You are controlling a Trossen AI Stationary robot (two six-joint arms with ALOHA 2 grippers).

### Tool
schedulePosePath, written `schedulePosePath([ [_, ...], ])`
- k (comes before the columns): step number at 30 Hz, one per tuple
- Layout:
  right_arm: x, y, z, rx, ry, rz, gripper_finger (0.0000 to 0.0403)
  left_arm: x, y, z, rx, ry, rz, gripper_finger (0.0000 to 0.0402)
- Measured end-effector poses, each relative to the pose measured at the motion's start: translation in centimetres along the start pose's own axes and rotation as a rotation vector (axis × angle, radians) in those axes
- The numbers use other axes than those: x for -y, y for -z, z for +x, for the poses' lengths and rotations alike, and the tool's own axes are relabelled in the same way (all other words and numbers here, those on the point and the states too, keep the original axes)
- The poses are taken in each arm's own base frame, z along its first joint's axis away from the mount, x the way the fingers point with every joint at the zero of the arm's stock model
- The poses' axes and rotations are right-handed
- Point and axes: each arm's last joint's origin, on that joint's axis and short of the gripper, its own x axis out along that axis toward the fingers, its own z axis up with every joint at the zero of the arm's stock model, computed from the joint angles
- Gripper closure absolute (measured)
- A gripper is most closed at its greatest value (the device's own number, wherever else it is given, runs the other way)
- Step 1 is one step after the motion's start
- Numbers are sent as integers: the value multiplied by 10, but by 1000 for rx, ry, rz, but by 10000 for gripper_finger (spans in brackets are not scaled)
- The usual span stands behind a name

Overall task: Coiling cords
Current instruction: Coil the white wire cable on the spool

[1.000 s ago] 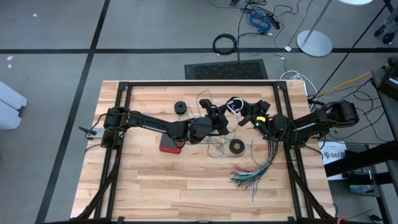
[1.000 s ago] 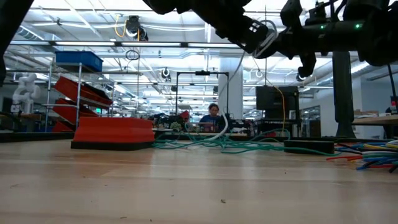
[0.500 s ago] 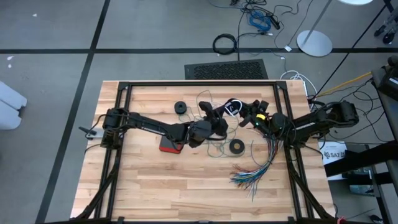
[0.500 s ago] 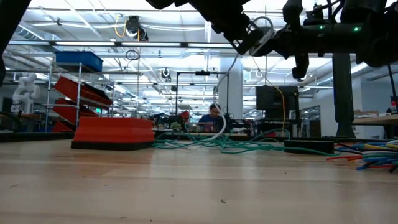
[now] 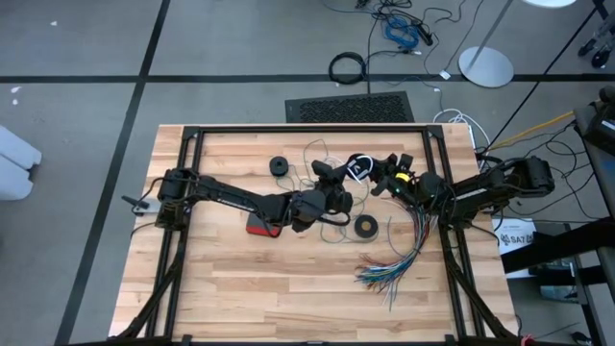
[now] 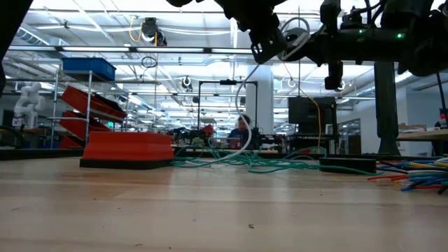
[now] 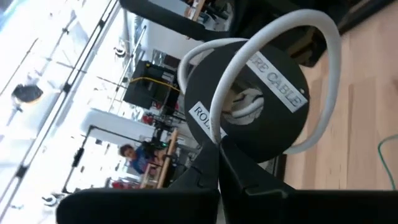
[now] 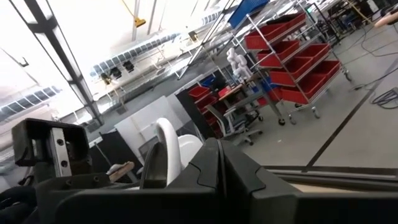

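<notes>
Am holding white cord (image 7: pixel 323 74) aloft mid-table, left gripper (image 7: pixel 217 163) pinching its loop by round spool (image 7: pixel 249 102); right gripper (image 5: pixel 382 177) clamped alongside. Green cord (image 6: pixel 273 166) lying below. Am judging next: wrapping another turn.

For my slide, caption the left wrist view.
Shut left gripper pinching the white cord looped around its black spool.

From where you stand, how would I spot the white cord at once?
Start at the wooden table and go to its far middle, where the two dark arms meet. There the right claw holds a round black spool in the air. The white cord loops around it and hangs to the table, unlike the teal-green cord lying flat below.
</notes>
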Motion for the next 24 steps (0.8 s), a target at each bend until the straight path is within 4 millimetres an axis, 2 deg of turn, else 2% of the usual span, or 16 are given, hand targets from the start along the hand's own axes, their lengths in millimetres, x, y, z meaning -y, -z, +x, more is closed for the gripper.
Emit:
schedulePosePath([
  [10, 1, 3, 0, -29, 4, -22, 403, 1, -2, -3, -11, -4, 52, 401],
  [24, -5, 5, -5, -4, 52, -34, 403, -6, 12, 16, -92, -43, -6, 401],
])
